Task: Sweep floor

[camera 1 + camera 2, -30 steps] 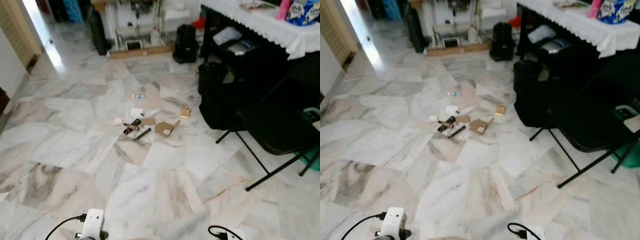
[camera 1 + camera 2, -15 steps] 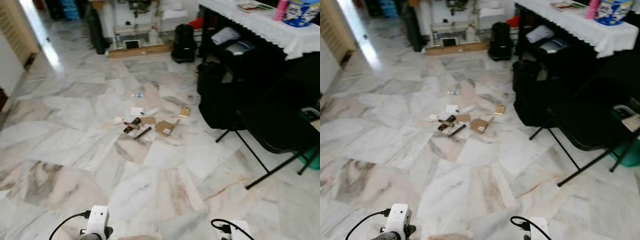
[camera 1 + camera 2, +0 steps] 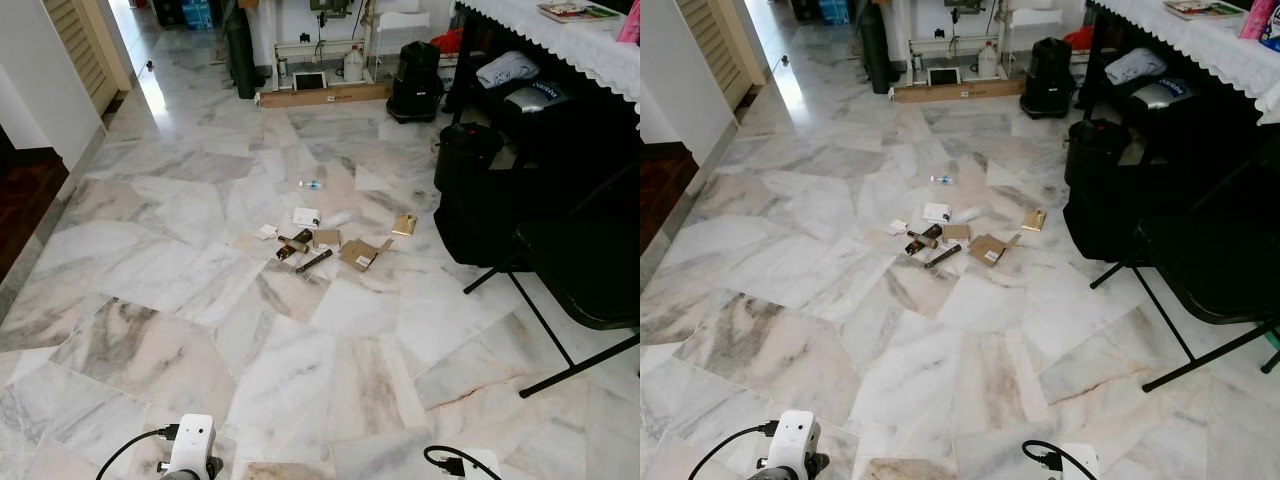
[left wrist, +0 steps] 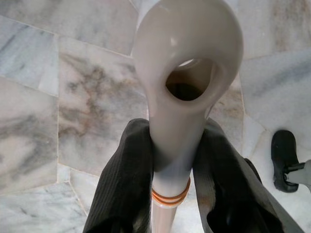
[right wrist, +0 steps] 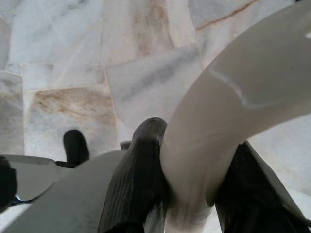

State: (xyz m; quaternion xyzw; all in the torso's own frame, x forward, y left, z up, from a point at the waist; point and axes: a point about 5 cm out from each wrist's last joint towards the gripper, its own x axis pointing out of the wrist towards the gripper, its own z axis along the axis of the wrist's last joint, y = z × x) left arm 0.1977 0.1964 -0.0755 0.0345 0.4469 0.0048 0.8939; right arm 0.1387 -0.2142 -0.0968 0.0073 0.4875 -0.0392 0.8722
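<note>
Out on the marble floor ahead of me lies the litter: card scraps, a dark tube and bits of paper in one loose cluster, well apart from my arms. My left gripper pinches a pale handle with a hanging hole, surely the broom; my right gripper clamps a curved pale handle, likely the dustpan. Open floor runs on my left; a folding chair and black bags crowd my right.
</note>
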